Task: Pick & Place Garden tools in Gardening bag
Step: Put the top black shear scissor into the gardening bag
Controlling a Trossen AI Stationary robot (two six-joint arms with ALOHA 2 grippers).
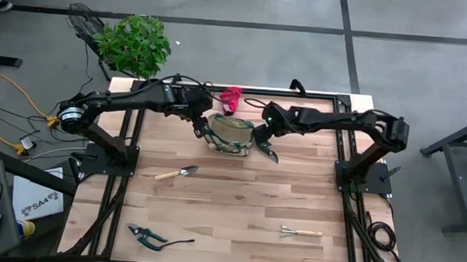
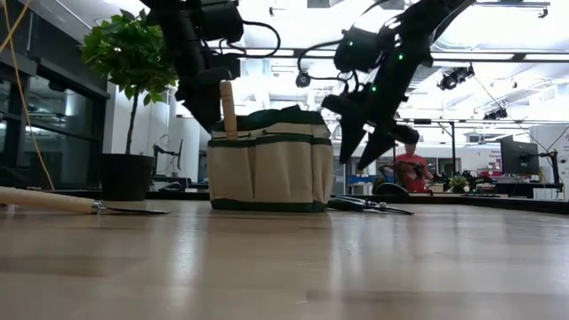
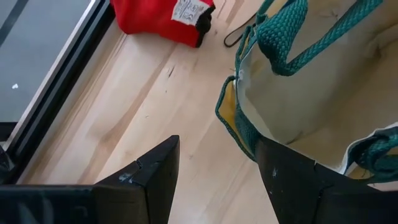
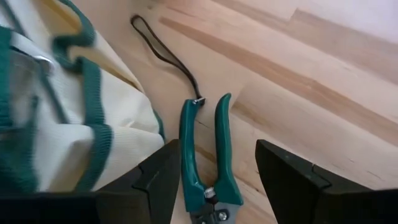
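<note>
The tan gardening bag (image 1: 232,133) with green trim stands upright at the table's far middle. A wooden tool handle (image 2: 228,107) sticks up from its left side. My left gripper (image 3: 217,180) is open at the bag's left rim. My right gripper (image 4: 217,180) hangs open just right of the bag, above green pruners (image 4: 205,149) that lie flat on the table. A red glove (image 1: 231,98) lies behind the bag. The trowel (image 1: 178,173), a second pair of pruners (image 1: 147,236) and the mini rake (image 1: 300,231) lie nearer the front edge. My left gripper slants down from the table's left. The bag's green-trimmed left rim (image 3: 239,134) lies between its spread fingers. I cannot tell whether a finger touches the cloth.
A potted plant (image 1: 135,44) stands at the far left corner. The dark frame rails (image 1: 132,133) run along both table sides. Bare wood lies between the bag and the front tools. A person in red (image 2: 411,169) sits far behind the table.
</note>
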